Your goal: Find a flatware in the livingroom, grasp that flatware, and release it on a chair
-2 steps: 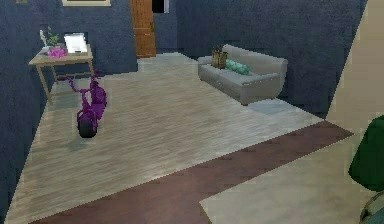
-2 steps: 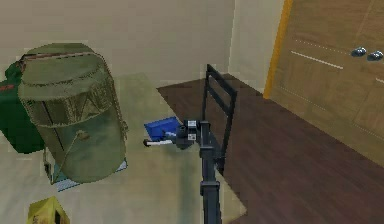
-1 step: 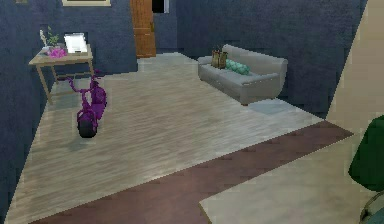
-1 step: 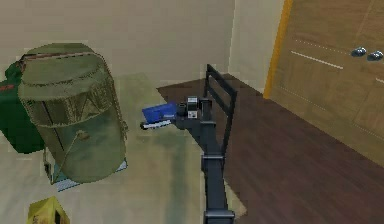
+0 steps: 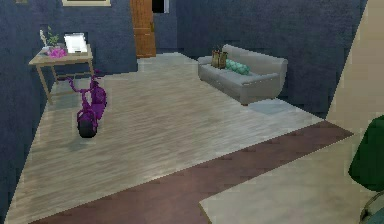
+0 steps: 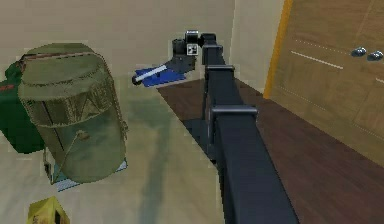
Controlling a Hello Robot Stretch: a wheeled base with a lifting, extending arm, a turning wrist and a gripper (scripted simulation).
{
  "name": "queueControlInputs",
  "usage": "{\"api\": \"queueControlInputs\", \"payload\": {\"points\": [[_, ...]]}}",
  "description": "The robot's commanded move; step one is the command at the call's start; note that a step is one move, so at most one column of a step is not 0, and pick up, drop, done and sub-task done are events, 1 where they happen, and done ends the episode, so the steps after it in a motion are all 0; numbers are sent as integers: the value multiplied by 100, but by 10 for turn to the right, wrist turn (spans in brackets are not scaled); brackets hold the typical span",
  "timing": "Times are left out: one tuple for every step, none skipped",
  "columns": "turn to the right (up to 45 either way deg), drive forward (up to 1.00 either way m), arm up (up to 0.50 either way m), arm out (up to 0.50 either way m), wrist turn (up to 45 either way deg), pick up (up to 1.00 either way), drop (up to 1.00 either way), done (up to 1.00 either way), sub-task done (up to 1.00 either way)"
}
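A plank floor [image 5: 170, 125] crossed by a dark strip [image 5: 230, 165] carries a grey sofa [image 5: 262, 72] bearing cushions [image 5: 237, 67], a purple object [image 5: 92, 100], and a small table [image 5: 45, 60] holding a laptop [image 5: 75, 43] and a plant [image 5: 50, 40]. In the arm side view, an olive backpack [image 6: 72, 105] stands on a pale tabletop [image 6: 160, 150].

The end effector [image 6: 163, 69] overlaps a blue thing [image 6: 147, 78], so whether it holds anything cannot be told.

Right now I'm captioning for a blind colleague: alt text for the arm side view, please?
The robot's dark arm reaches up the picture to its gripper, at a small blue thing; whether it's held is unclear. An olive backpack stands left, a wooden door right.
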Motion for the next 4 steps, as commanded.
{"api": "queueControlInputs", "payload": {"points": [[0, 0, 0, 0, -450, 0, 0, 0, 0], [0, 0, 0, 0, -390, 0, 0, 0, 0], [0, 0, 0, -48, 0, 0, 0, 0, 0], [-450, 0, 0, 0, 0, 0, 0, 0, 0]]}}
